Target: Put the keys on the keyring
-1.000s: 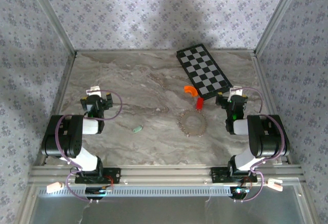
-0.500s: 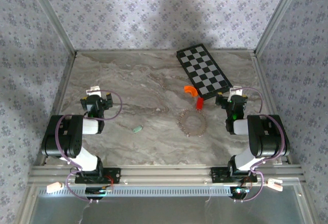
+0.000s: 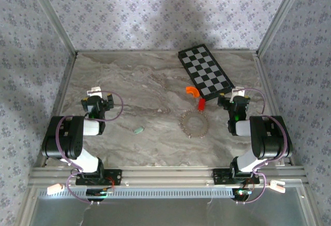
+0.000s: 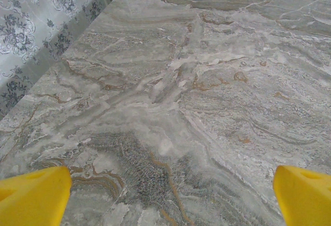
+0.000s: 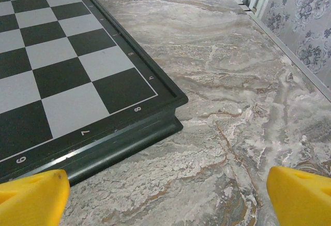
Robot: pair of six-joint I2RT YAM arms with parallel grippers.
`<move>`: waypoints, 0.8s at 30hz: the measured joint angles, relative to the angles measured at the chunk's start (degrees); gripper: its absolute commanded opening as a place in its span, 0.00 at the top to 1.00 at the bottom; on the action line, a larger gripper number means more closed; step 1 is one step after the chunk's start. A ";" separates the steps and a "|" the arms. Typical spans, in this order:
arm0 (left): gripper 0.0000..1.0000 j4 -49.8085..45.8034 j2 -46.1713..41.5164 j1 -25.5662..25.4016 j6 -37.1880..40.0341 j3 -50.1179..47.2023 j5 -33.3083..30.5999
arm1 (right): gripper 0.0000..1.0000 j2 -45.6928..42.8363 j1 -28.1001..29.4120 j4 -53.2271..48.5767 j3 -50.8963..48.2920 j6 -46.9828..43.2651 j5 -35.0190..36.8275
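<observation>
Idly, left fingers (image 4: 32, 196) and right fingers (image 5: 31, 195) gape, grasping nothing; the teal key (image 3: 138, 130) lies apart from the chain loop (image 3: 194, 124) on the bench (image 3: 129, 81).

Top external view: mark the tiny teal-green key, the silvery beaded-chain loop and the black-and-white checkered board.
tiny teal-green key (image 3: 138, 130), top external view, its middle.
silvery beaded-chain loop (image 3: 192, 135), top external view, near arc.
black-and-white checkered board (image 3: 204, 72), top external view, central squares.

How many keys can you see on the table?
1. The key lies on the table, left of the keyring and apart from it, nearer the left arm. Another could hide under an arm.
</observation>
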 measured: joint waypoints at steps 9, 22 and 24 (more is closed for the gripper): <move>0.00 0.00 0.00 0.00 0.00 0.00 0.00 | 0.00 0.00 0.00 0.00 0.00 0.00 0.00; 0.00 0.00 0.00 0.00 0.00 0.00 0.00 | 0.00 0.00 0.00 0.00 0.00 -0.17 -0.57; 0.00 0.00 0.00 0.00 0.00 0.00 0.00 | 0.00 0.00 0.00 0.00 0.00 -0.22 -0.85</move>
